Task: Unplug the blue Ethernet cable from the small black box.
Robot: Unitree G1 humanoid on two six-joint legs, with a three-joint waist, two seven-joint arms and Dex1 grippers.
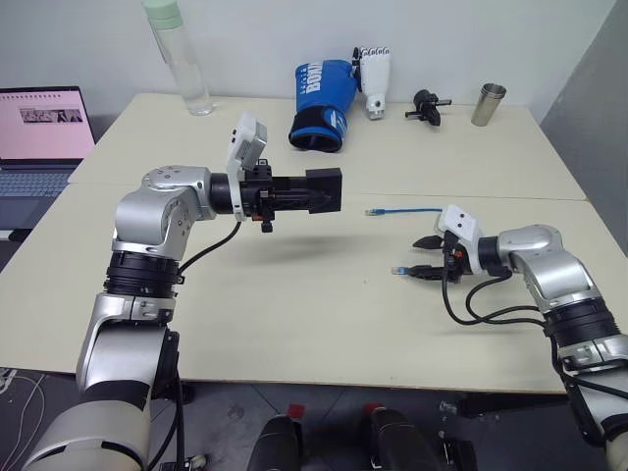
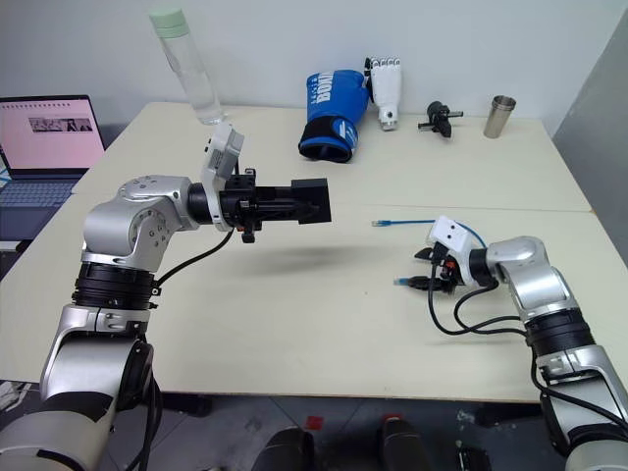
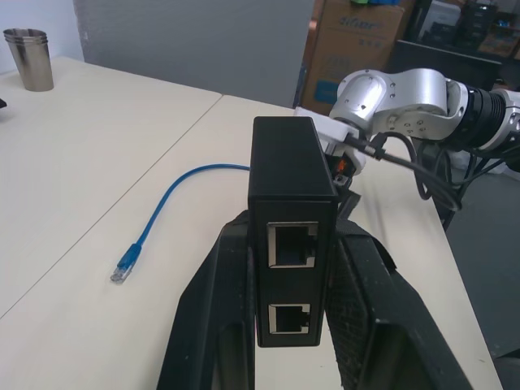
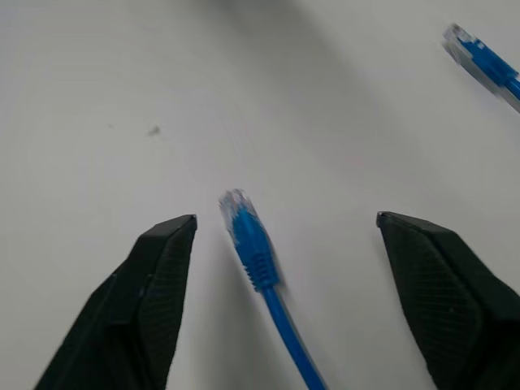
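While the left gripper [image 3: 292,325] is clenched on the small flat matte-black plastic box [image 1: 323,189], holding it level in the air above the cream table [image 1: 294,304], both ports in the box's exposed edge stand empty. No cord joins the box. The thin bright-blue Ethernet cable [image 1: 404,211] lies on the table, to the right of the box and lower, well apart from it. One clear plug [image 1: 374,212] rests nearest the box; the other plug [image 4: 237,205] lies between the two black fingers of the right gripper [image 1: 424,257]. Those fingers are spread wide and released, touching nothing, with the plug loose on the table surface. Beyond the box, along the far table edge, stand a clear plastic bottle with a pale green cap [image 1: 179,54], a big blue boxing glove [image 1: 321,103], a black knobbed gadget [image 1: 427,106] and a steel cup [image 1: 488,104].
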